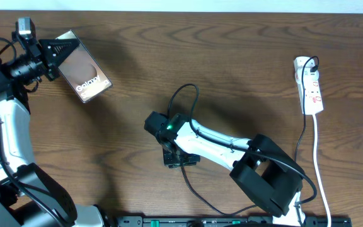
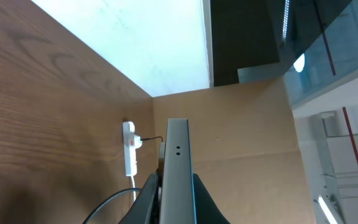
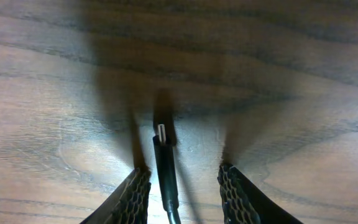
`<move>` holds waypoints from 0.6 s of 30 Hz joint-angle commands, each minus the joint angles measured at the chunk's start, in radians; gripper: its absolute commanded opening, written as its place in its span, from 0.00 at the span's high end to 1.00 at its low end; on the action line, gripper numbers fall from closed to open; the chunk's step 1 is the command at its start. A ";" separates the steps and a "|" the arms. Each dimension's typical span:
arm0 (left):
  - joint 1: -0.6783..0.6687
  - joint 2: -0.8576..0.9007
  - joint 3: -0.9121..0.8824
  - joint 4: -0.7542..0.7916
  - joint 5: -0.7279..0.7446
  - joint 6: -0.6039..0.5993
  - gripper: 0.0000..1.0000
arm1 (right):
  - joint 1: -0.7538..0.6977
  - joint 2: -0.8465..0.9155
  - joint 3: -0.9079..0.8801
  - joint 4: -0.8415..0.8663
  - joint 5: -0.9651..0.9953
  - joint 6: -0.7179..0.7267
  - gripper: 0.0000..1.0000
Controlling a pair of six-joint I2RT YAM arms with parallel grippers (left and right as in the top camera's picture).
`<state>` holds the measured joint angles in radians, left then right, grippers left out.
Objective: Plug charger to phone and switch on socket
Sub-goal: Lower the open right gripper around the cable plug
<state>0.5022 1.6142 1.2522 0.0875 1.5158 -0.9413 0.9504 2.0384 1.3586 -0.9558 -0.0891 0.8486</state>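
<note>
The right claw [image 3: 183, 174] stood half open astride the charger [image 3: 165, 162], which lay on the bench [image 3: 303, 93] untouched between its fingers, long axis straight out from the wrist, metal tip pointing away. It should close squarely on the stiff plug body just behind that tip. The left claw [image 2: 174, 183] gripped the phone [image 1: 84, 72] at far left.
</note>
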 commanded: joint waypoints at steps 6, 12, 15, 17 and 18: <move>0.002 -0.003 0.005 0.008 0.017 0.006 0.93 | 0.001 0.010 -0.012 0.006 0.020 0.011 0.60; 0.002 -0.003 0.005 0.008 0.017 0.006 0.92 | -0.002 0.010 -0.013 0.007 0.020 0.011 0.62; 0.002 -0.003 0.004 0.008 0.017 0.006 0.93 | -0.002 0.010 -0.013 0.010 0.024 0.011 0.63; 0.002 -0.003 0.004 0.008 0.017 0.006 0.92 | -0.003 0.010 -0.013 0.013 0.029 0.011 0.63; 0.002 -0.003 0.005 0.008 0.017 0.006 0.93 | -0.003 0.010 -0.013 0.015 0.031 0.011 0.63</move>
<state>0.5022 1.6142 1.2522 0.0875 1.5131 -0.9413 0.9501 2.0384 1.3582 -0.9531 -0.0853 0.8490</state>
